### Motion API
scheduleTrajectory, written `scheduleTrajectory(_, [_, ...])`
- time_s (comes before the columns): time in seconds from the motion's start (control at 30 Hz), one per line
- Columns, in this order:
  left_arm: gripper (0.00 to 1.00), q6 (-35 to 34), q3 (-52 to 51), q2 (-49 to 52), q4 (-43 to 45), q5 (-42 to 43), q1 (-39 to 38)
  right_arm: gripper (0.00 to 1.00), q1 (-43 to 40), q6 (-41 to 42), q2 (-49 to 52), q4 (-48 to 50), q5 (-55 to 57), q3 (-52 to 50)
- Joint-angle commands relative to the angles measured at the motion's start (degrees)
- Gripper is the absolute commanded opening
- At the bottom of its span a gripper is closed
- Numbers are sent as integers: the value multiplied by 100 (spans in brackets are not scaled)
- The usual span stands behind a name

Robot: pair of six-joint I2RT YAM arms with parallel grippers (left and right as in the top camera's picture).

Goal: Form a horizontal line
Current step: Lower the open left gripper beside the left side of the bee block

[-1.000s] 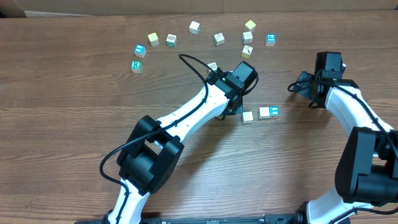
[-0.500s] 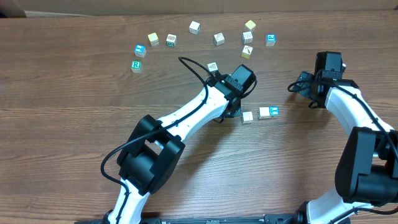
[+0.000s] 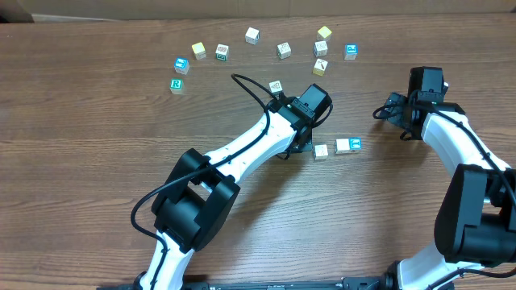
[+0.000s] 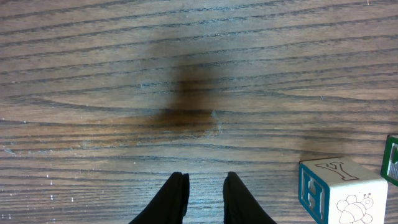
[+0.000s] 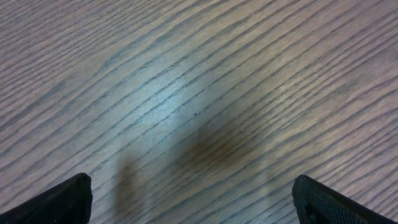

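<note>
Left tool [image 4: 205, 182] has closed to a crack, empty; right tool [image 5: 191, 185] wide, empty; our line [image 3: 322, 151], just right of the left tool, needs another cube.

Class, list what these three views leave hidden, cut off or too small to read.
Overhead: left gripper hidden under its own wrist; far cubes, faces too small to read.
Left wrist: Y cube cut by bottom edge; neighbouring cube by right edge.
</note>
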Motion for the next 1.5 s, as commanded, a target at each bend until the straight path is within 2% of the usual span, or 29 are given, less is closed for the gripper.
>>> scheduleTrajectory(0.0, [17,24,-35,-162,-17,-46,-13,100,-9,-2,-7,26,31,74])
scheduleTrajectory(0.17, [20,26,-35,-138,-37,-33,-26,100,-9,-2,-7,26,31,74])
scheduleTrajectory(1.13, [20,24,-35,236,133,-33,-212,100,-9,-4,-7,28,31,74])
scheduleTrajectory(1.47, [19,24,-35,236,166,-33,-485,100,-9,-2,-7,26,31,74])
